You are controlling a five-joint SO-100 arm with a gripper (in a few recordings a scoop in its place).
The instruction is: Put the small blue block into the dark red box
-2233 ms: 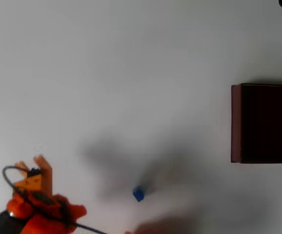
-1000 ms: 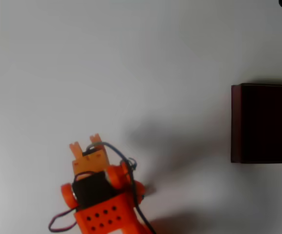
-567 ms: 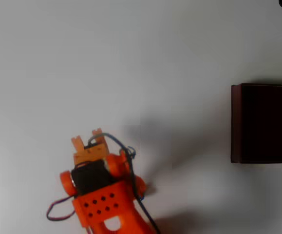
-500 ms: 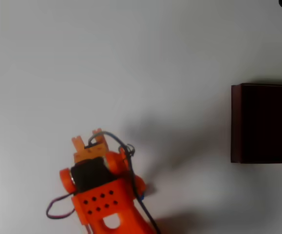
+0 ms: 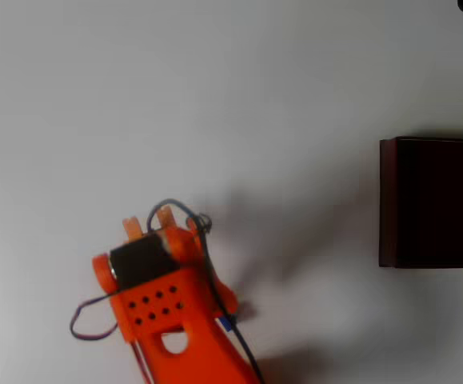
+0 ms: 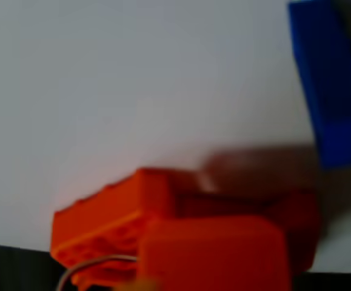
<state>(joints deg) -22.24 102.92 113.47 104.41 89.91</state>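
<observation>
Claw (image 5: 154,222) empty, gap narrow; small blue block (image 6: 333,79) beside it on table (image 5: 215,96); open wider, centre over block before descending.

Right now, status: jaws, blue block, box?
Gripper over bare table, jaws part open. Small blue block ungrasped, beside the arm. Dark red box far right, path clear.

Bare white tabletop (image 5: 215,96); too little shows to name the place.
</observation>
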